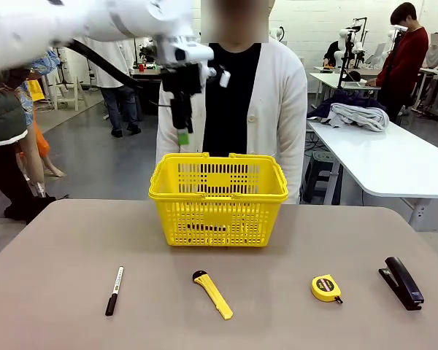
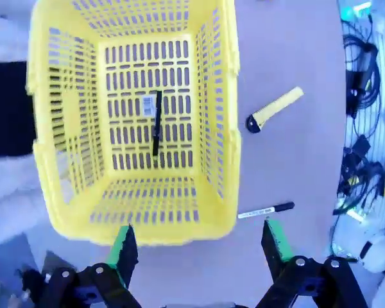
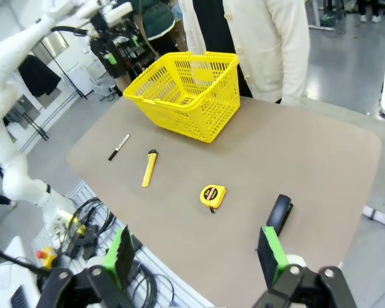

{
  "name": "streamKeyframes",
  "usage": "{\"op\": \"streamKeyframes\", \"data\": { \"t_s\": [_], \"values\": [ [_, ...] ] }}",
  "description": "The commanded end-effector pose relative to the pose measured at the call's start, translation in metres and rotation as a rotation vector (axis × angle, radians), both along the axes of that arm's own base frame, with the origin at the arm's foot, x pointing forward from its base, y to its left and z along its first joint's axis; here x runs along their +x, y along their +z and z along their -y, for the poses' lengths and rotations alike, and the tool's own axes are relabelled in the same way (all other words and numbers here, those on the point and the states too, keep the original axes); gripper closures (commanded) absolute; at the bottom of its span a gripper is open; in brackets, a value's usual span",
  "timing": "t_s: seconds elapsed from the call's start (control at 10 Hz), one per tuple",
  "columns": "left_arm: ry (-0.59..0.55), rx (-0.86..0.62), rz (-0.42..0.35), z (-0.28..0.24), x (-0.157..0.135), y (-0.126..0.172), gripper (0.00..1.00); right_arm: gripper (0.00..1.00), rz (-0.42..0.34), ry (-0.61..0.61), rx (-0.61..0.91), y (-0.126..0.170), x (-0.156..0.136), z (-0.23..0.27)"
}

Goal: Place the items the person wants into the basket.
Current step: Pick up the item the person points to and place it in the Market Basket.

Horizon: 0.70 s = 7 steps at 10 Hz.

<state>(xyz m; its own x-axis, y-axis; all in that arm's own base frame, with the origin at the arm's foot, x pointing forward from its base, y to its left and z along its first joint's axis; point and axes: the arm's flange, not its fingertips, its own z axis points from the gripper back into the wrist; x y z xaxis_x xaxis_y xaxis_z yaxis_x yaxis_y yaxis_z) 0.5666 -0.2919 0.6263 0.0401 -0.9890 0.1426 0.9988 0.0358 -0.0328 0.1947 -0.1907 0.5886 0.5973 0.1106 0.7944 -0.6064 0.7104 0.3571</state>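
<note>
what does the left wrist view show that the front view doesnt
Left wrist view: a look straight down into the basket, with a black pen lying on its floor, plus cables off to one side. Front view: the tape measure and the stapler. Both: basket, yellow utility knife, marker, open left gripper.

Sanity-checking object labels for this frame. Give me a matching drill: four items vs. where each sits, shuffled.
Items:
1. black pen
2. marker
3. tape measure
4. stapler

Places:
A. on the table, robot's far right end of the row
B. inside the yellow basket
C. on the table, robot's far left end of the row
D. on the table, between the utility knife and the stapler

Pairs: 1-B, 2-C, 3-D, 4-A
</note>
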Motion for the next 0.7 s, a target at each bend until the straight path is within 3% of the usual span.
{"op": "streamKeyframes", "data": {
  "t_s": [0.0, 0.3, 0.6],
  "values": [
    [0.121, -0.066, 0.058, -0.085, -0.116, -0.061, 0.00, 0.00, 0.016, 0.015, 0.013, 0.000, 0.001, -0.001],
    [0.228, -0.109, 0.109, -0.135, -0.158, -0.062, 0.00, 0.00, 0.016, 0.015, 0.013, 0.000, 0.001, -0.001],
    [0.272, -0.148, 0.125, -0.168, -0.174, -0.071, 0.00, 0.00, 0.016, 0.015, 0.013, 0.000, 0.001, -0.001]
  ]
}}
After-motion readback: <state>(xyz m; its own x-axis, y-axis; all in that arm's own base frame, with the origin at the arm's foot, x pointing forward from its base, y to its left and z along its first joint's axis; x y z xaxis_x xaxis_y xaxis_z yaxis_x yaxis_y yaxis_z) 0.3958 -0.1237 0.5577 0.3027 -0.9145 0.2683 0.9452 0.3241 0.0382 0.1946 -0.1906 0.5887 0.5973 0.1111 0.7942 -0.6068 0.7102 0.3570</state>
